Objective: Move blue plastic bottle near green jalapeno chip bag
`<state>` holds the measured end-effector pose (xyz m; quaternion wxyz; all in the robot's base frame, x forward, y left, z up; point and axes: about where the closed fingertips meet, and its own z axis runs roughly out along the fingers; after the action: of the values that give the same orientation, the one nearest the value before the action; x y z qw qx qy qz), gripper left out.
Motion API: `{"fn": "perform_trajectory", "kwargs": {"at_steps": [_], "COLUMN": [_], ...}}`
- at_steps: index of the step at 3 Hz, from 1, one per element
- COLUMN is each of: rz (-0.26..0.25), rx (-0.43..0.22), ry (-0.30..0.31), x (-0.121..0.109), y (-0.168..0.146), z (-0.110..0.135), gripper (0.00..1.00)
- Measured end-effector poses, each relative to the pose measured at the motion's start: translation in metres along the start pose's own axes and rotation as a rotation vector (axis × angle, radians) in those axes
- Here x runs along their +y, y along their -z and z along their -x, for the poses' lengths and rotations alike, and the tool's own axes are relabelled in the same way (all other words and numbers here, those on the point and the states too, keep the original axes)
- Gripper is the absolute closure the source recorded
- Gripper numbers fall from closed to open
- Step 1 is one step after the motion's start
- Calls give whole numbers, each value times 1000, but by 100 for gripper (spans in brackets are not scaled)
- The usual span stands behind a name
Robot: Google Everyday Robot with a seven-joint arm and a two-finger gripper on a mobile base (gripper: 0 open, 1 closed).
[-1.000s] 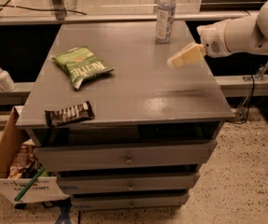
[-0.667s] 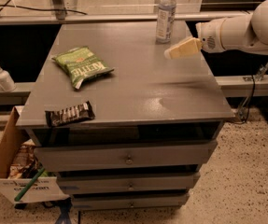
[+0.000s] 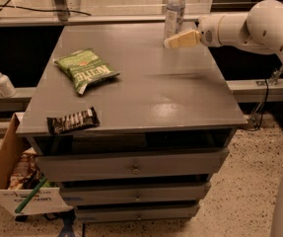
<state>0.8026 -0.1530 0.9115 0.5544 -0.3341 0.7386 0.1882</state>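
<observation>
Tool (image 3: 182, 39): empty; whether open or closed cannot be told. The blue plastic bottle (image 3: 174, 11) stands upright just behind its tip, at the bench (image 3: 146, 98) rear edge. Judged light, thin-walled, slippery and easily tipped; grip mid-body. The green jalapeno chip bag (image 3: 86, 69) lies well beyond the tip.

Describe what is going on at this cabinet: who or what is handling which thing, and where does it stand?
A robot arm extends in from the right, its gripper beside the lower part of the blue plastic bottle, which stands upright at the back of the cabinet top. The green jalapeno chip bag lies flat toward the left, well apart from the bottle, so the move is not yet done.
</observation>
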Motion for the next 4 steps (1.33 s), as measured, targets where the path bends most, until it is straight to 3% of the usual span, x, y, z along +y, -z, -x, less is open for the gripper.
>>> {"fn": "perform_trajectory", "kwargs": {"at_steps": [2,4], "rz": [-25,-121], "rx": [-55,-129], "ry": [-53,-117], "x": [-9,-43], "y": [-16,-70], "z": [-12,-24], "gripper": [0,0]}}
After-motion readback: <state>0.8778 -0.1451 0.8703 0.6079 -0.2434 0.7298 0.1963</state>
